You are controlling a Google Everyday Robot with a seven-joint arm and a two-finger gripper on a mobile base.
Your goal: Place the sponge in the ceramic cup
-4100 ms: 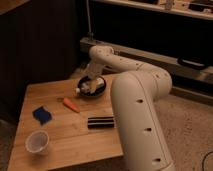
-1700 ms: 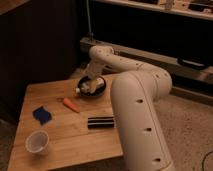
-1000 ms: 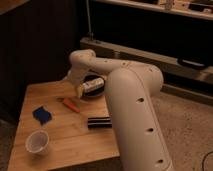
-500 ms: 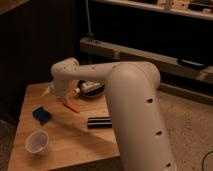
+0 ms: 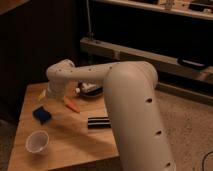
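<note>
The small dark blue wavy-edged sponge (image 5: 42,114) lies on the wooden table (image 5: 75,146) near the small white ceramic cup (image 5: 37,142), not in it, and the gripper (image 5: 50,92) hangs just above and behind the sponge, its width impossible to tell, so by my judgement grasping and placing remain.

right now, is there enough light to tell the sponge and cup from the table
Camera view: dim, warm light, and the background is nearly black. The white ceramic cup stands out brightly, and the dark blue sponge contrasts clearly with the pale table. The gripper, at the arm's end just above the sponge, is poorly lit.
</note>
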